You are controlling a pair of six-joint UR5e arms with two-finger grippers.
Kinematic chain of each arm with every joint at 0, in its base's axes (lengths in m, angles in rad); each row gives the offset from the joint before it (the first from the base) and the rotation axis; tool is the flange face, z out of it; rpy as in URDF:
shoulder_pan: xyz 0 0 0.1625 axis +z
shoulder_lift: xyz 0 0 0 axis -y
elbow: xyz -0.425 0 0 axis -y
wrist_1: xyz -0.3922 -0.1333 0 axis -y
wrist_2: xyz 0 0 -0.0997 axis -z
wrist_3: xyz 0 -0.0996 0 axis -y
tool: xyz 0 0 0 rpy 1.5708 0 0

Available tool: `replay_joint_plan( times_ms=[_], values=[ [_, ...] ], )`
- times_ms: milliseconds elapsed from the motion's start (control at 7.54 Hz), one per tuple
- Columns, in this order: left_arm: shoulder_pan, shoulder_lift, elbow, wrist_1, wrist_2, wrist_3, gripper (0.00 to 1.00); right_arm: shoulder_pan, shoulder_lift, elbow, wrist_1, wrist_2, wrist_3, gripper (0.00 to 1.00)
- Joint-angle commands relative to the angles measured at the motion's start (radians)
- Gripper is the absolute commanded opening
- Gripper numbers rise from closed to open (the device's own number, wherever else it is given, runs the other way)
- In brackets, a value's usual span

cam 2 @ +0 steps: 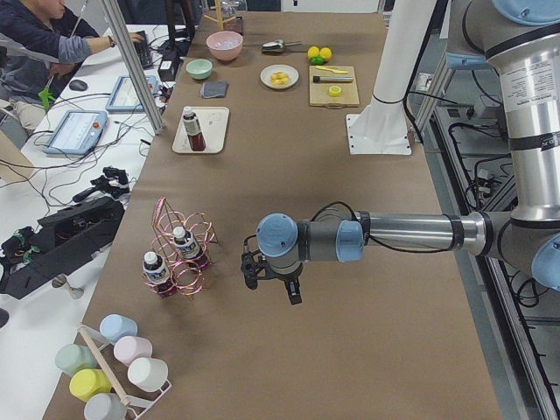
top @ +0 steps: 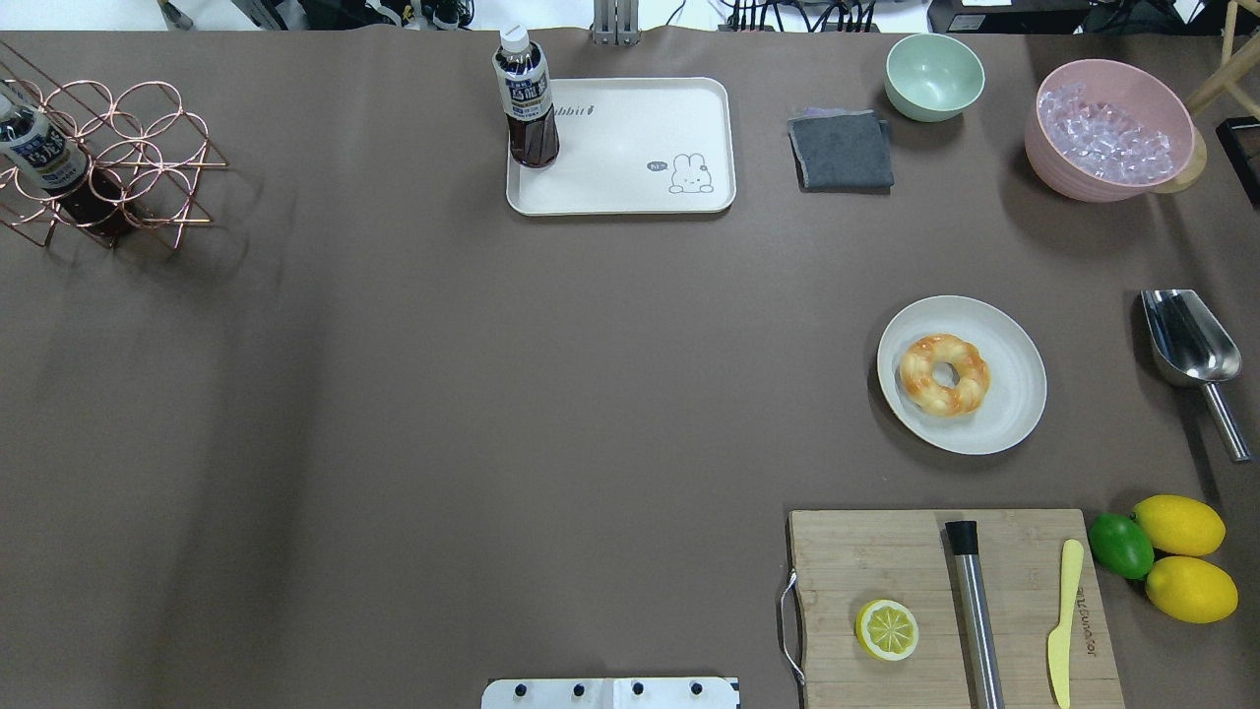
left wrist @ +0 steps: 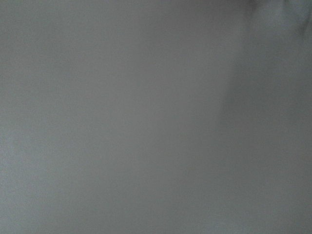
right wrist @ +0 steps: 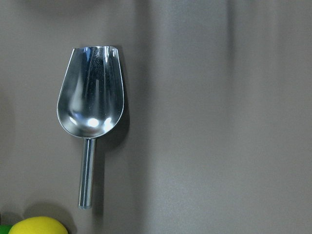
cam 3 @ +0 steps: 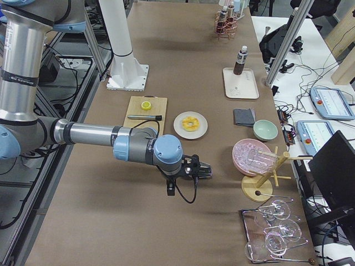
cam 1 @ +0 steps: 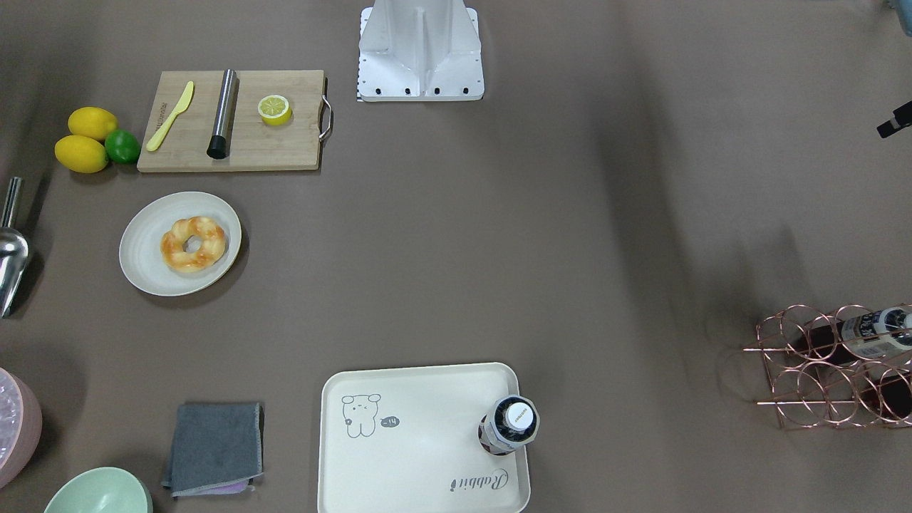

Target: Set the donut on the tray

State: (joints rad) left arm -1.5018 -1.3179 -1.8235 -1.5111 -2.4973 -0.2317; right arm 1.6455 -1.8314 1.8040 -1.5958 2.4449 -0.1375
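The donut, a golden-yellow ring with orange-brown patches, lies on a round off-white plate; it also shows in the overhead view. The cream tray with a grey animal drawing and "Rabbit" script lies apart from it across the table, with a dark drink bottle upright at the middle of one short side. My left gripper hovers near the copper rack, far from both. My right gripper hovers beyond the plate, over the metal scoop. Both grippers are open.
A wooden cutting board holds a halved lemon, a steel rod and a yellow knife. Two lemons and a lime lie beside it. A metal scoop, pink ice bowl, green bowl, grey cloth and copper bottle rack stand around.
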Motion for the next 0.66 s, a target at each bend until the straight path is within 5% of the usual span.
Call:
replay_joint_plan(
  times_ms=[0, 531],
  values=[
    [0.0, 0.0, 0.001, -0.001, 0.0, 0.002, 0.99, -0.003, 0.041, -0.002, 0.011, 0.017, 0.097, 1.0],
    [0.0, 0.014, -0.002, -0.005, 0.0, 0.003, 0.99, -0.117, 0.098, 0.012, 0.08, 0.014, 0.436, 0.97]
  ],
)
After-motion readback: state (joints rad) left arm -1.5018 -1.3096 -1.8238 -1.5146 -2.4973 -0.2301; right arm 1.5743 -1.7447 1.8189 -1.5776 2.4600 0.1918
